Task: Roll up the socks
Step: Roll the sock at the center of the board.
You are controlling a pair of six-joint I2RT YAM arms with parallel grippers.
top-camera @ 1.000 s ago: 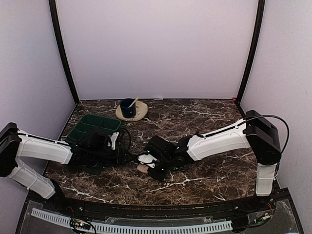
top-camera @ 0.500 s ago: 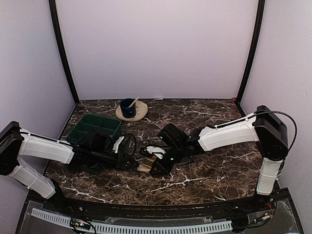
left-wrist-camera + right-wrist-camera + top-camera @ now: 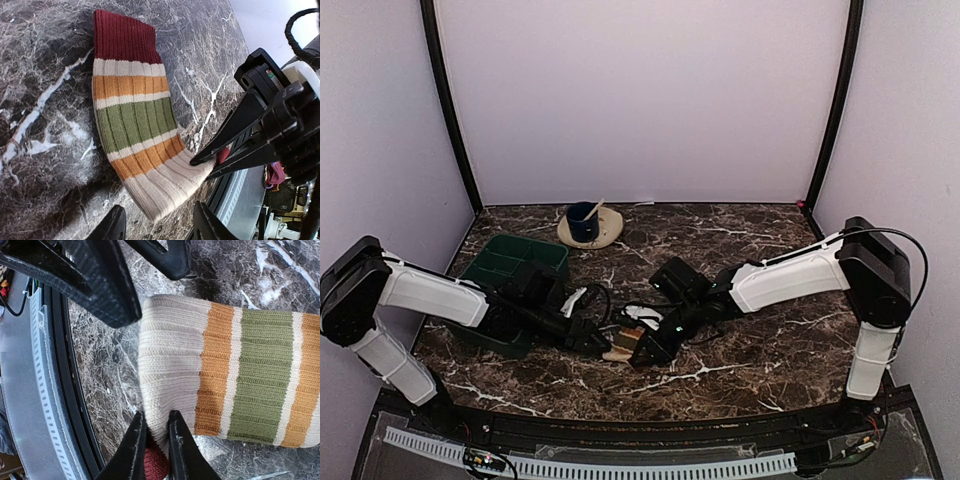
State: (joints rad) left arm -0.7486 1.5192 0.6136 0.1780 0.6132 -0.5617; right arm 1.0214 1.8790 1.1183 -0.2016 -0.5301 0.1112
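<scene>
The striped sock (image 3: pixel 132 115) lies flat on the dark marble tabletop (image 3: pixel 760 350). It is in the middle, close to the near edge. It has a dark red band at one end, then stripes of cream, orange and green. The other end is plain cream.

The right gripper (image 3: pixel 156 420) comes in from the right. Its two fingers are pressed together on the edge of the cream end, so it is pinching the sock. A little bit of dark red cloth peeks out between the fingers (image 3: pixel 135 445).

The left gripper (image 3: pixel 160 212) comes in from the left. Its fingers are spread wide and hold nothing. The cream end of the sock sits just in front of them. The two grippers are very near each other, with the sock between them.

A green tray (image 3: pixel 485 265) sits on the left side of the tabletop, next to the left arm. At the far side there is a tan plate (image 3: pixel 610 232) with a blue cup (image 3: pixel 582 222) on it, well apart from the sock.

I can only make out one sock for sure.
</scene>
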